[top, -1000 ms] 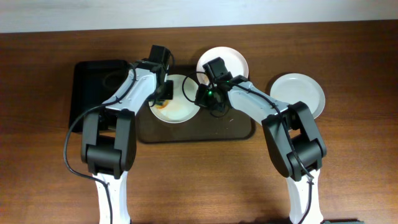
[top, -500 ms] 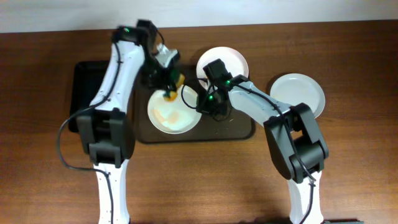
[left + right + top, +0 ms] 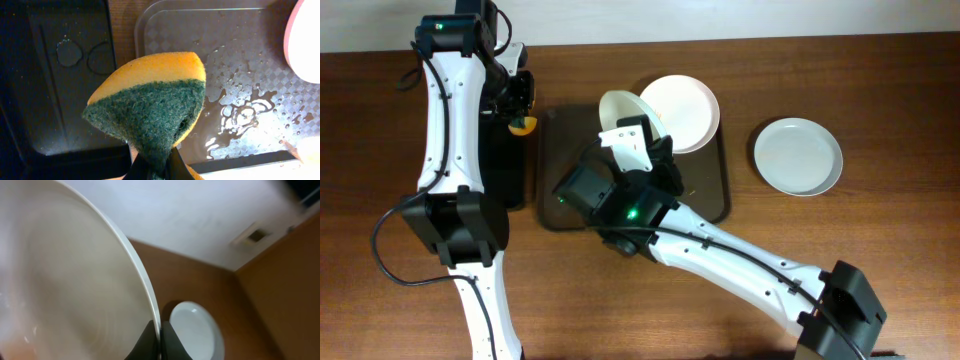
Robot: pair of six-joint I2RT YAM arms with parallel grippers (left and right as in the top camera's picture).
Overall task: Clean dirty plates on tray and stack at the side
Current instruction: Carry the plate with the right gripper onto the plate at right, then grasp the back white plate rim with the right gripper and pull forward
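Table (image 3: 880,260) brown wood; tray (image 3: 235,55) wet, glossy.

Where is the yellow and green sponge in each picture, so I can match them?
Overhead: the sponge is upper left, held by the left hand beside the brown tray.
Left wrist: sponge at centre, filling the view.
Right wrist: not in it.
Shared landmark: brown tray, in overhead and left wrist.

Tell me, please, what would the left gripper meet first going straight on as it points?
Probably the strip of table between the black tray and the brown tray, with the sponge in the left gripper touching first; depth is unclear.
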